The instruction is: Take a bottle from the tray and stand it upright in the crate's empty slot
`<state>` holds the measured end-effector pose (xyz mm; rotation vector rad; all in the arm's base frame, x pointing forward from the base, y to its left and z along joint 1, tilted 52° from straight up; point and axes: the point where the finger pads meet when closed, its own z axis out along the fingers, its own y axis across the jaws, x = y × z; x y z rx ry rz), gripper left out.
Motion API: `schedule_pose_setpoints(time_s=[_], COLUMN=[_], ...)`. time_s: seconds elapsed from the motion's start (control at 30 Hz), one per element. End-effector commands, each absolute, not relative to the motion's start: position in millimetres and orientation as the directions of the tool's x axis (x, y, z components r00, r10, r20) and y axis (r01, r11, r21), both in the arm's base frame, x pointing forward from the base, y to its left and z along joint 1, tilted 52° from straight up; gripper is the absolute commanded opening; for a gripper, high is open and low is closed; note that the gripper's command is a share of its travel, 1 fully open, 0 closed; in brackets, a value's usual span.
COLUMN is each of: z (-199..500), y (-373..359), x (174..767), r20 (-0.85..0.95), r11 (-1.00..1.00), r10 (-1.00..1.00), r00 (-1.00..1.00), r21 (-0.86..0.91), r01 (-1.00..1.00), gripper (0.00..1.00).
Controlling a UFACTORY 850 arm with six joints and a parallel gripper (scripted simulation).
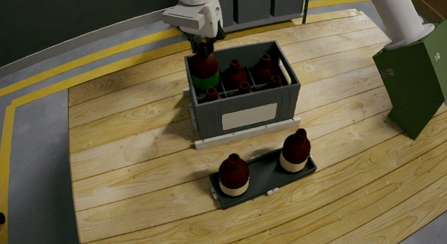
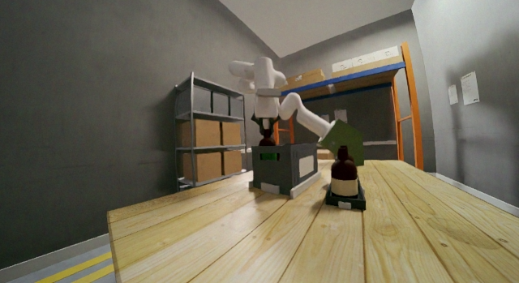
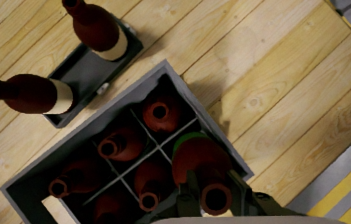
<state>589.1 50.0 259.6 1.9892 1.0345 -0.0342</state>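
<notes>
Only in the exterior view are a grey shelf rack (image 2: 191, 113) with cartons and an orange-posted rack (image 2: 413, 109) seen. The neck of the green-banded bottle (image 1: 204, 67) is clamped by the partly closed gripper (image 1: 202, 45); the bottle is partly sunk into the crate (image 1: 244, 112) at its 10 o'clock corner slot. Five bottles are held in the other slots. Two cream-banded bottles (image 1: 233, 175) are carried on the tray (image 1: 263, 177) at the crate's 5 o'clock, on the plank table (image 1: 140, 160).
</notes>
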Motion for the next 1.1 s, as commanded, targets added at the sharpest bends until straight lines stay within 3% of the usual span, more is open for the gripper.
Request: schedule_pose_setpoints(time_s=[0.0, 1.07], z=[256.6, 246.2], y=[46.4, 34.7], x=[591.4, 597.1], r20=[-0.382, -0.382], r11=[-0.277, -0.277], r10=[0.653, 0.653], r00=[0.654, 0.654], r21=[0.684, 0.684], r01=[0.675, 0.675], gripper=[0.00, 0.00])
